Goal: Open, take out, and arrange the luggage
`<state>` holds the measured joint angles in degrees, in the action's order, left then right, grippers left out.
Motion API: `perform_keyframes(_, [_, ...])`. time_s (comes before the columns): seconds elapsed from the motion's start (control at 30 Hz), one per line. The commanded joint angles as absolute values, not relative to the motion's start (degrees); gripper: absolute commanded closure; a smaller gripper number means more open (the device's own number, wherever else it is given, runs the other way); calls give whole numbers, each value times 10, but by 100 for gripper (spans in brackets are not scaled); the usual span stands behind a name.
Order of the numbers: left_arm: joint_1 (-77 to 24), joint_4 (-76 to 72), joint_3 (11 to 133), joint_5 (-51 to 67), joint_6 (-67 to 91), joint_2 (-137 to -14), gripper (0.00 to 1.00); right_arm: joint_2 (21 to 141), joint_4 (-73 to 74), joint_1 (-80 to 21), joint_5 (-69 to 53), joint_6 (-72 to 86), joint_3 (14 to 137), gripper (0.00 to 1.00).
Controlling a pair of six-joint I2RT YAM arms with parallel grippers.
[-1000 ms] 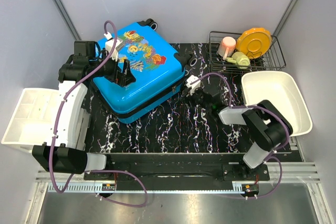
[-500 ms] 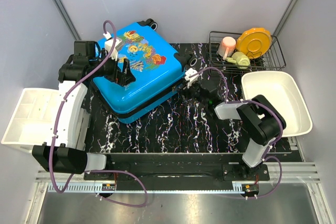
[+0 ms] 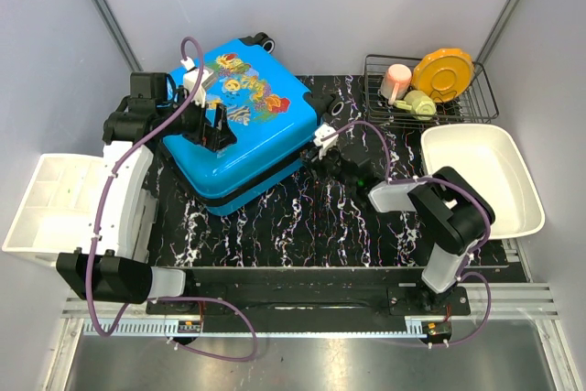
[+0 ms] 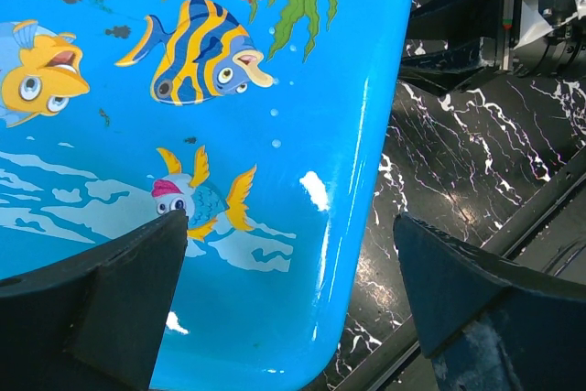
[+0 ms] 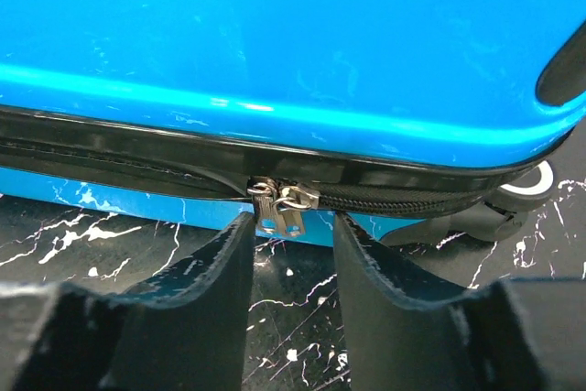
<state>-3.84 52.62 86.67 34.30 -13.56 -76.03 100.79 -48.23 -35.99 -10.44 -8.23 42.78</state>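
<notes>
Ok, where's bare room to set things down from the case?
Best patch: the black mat between the suitcase and the front rail, left of the right arm. The white tub on the right looks bare. Crowded: the wire rack at the back holds a cup and a plate, and the right gripper fills the gap by the zipper.

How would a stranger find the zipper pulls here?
Look at the blue fish-print suitcase on the dark marbled table. Its black zipper band faces the right arm; two small silver pulls hang there side by side, the only bright metal on it.
</notes>
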Motion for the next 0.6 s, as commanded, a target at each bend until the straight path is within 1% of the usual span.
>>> perform_keyframes(0.0, [-36,498,868,339,-135,-745,1,1021,-519,-369,-68,-90,450,60])
perform_keyframes(0.1, [-36,498,868,338,-139,-745,1,1024,-523,-369,-65,-110,450,68])
perform_keyframes(0.2, [-34,498,868,341,-142,-746,1,1017,-533,-368,-76,-130,437,80])
perform_keyframes(0.23, [-33,498,867,342,-143,-746,1,1011,-538,-368,-83,-134,428,86])
perform_keyframes(0.3, [-31,499,866,345,-144,-746,1,1001,-542,-368,-96,-146,418,90])
perform_keyframes(0.33, [-30,498,866,346,-145,-748,1,992,-541,-369,-99,-149,411,95])
perform_keyframes(0.4, [-27,498,865,350,-148,-750,1,982,-542,-368,-104,-156,403,99])
perform_keyframes(0.57, [-24,498,864,357,-152,-751,1,955,-525,-367,-105,-164,391,100])
